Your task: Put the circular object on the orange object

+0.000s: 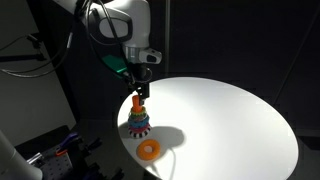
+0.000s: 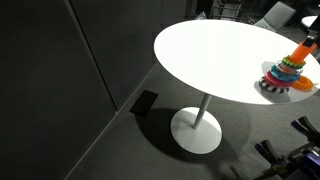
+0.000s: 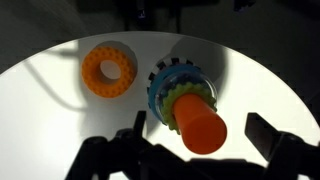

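In the wrist view, the flat orange ring (image 3: pixel 108 70) lies on the white table (image 3: pixel 40 110), ahead of the claw (image 1: pixel 139 90) and off to its left. It is clear of the finger (image 3: pixel 110 158) on that side.

Moving right, the stack of coloured rings (image 3: pixel 168 92) sits straight under the claw, with the orange peg (image 3: pixel 203 130) rising into the gap between the two fingers. The jaws stand wide apart and I see nothing held in them.

The yellow ring (image 3: pixel 182 103) looks to me to be threaded on the peg as the top ring of the stack, directly below the claw. The hard light leaves me unsure of its colour.

Further right, the other finger (image 3: pixel 285 150) is apart from the peg. In both exterior views the stack stands near the table's edge.
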`<move>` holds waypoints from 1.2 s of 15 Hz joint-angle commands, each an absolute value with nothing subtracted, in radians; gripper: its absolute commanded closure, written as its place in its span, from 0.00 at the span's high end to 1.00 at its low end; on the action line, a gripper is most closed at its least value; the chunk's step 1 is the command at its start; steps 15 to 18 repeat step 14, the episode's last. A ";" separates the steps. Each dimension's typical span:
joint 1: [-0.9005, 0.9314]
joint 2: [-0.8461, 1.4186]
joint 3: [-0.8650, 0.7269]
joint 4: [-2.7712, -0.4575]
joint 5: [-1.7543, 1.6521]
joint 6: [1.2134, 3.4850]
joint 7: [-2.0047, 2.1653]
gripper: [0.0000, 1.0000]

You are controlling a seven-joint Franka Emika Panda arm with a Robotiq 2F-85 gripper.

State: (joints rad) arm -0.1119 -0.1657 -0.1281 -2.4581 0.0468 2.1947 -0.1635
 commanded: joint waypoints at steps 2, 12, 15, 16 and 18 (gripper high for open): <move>-0.119 -0.207 -0.125 -2.424 -0.016 2.060 -0.133 1.00; -0.112 -0.220 -0.130 -2.423 -0.022 2.038 -0.147 1.00; -0.112 -0.220 -0.130 -2.423 -0.022 2.038 -0.147 1.00; -0.112 -0.220 -0.130 -2.423 -0.022 2.038 -0.147 1.00; -0.112 -0.220 -0.130 -2.423 -0.022 2.038 -0.147 1.00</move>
